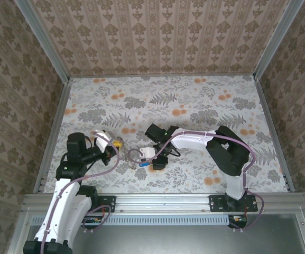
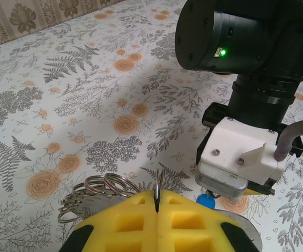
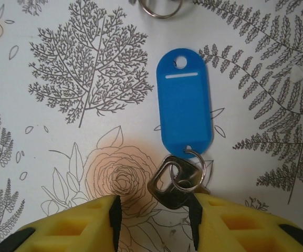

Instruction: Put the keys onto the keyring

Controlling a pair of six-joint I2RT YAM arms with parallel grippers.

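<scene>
A silvery key (image 3: 173, 190) lies flat on the table, joined by a small split ring to a blue plastic tag (image 3: 184, 105). My right gripper (image 3: 155, 209) stands open over it, the key head between the yellow fingers and against the right one. My left gripper (image 2: 157, 203) is shut on the keyring (image 2: 158, 185), a thin metal ring standing on edge between its yellow pads. The blue tag (image 2: 206, 200) shows just to the right of those pads, under the right arm's white camera mount (image 2: 243, 155). From above, the right gripper is near the table's front middle, the left one apart from it to the left.
Several more metal rings (image 2: 101, 185) hang in a bunch on a grey plate at the left pad's side. Part of another ring (image 3: 160, 17) lies beyond the tag. The right arm's black wrist (image 2: 246, 37) looms close above the left gripper. Metal rails (image 1: 157, 200) border the table.
</scene>
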